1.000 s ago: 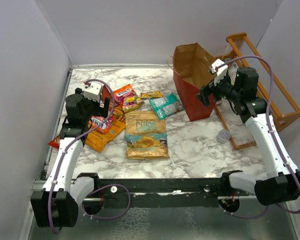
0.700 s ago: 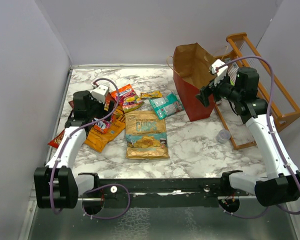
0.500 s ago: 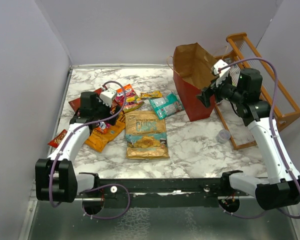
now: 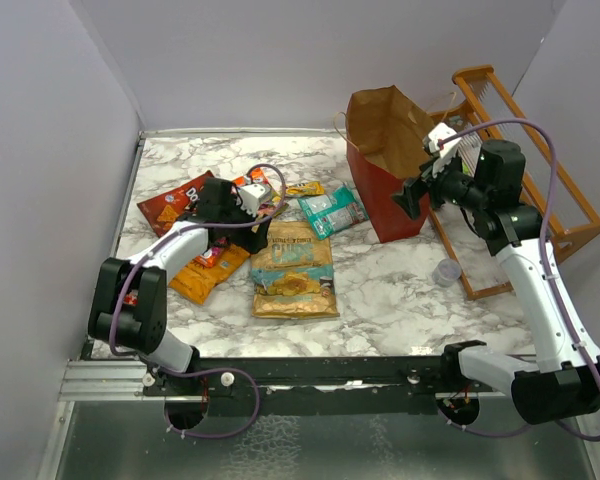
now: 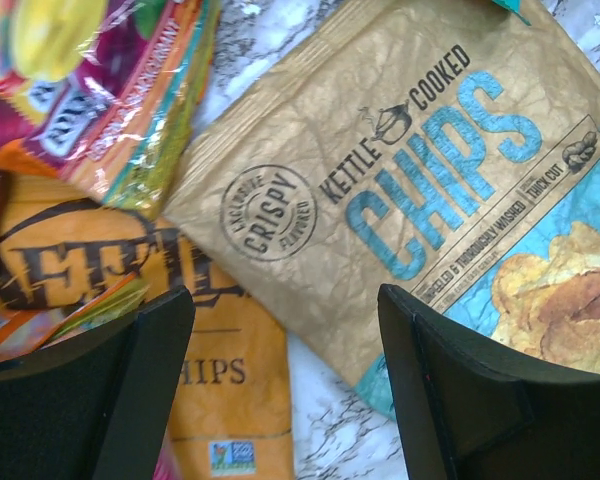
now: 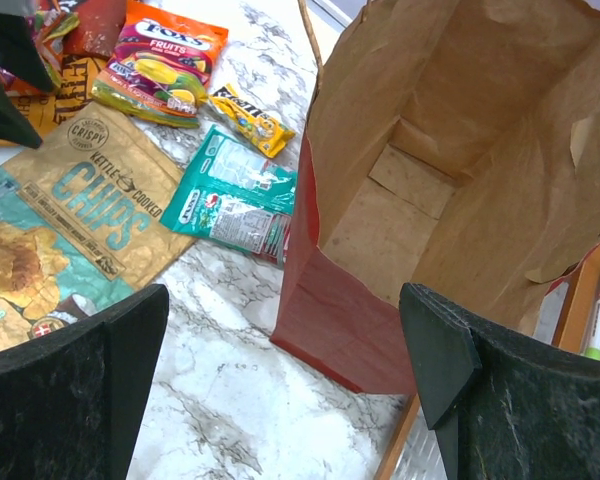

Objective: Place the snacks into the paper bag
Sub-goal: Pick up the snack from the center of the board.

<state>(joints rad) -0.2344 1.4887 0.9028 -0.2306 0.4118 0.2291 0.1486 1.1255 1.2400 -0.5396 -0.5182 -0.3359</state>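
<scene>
The left tool (image 5: 285,300), fingers apart, spans the corner of the tan chip bag (image 5: 430,180) and the orange chip bag. The right tool (image 6: 280,300), also spread, hovers by the paper bag (image 6: 330,320).

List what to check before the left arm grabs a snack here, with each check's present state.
1. The paper bag is upright with its mouth open: ok.
2. Room inside the bag: ok, no packet shows in it.
3. The left gripper has its jaws apart and holds nothing: ok.
4. It is lined up on a single packet: not ok. It spans the corner of the tan chip bag and the orange chip bag.
5. Its fingers' height above the packets: cannot tell.
6. The right gripper is open and empty: ok.
</scene>
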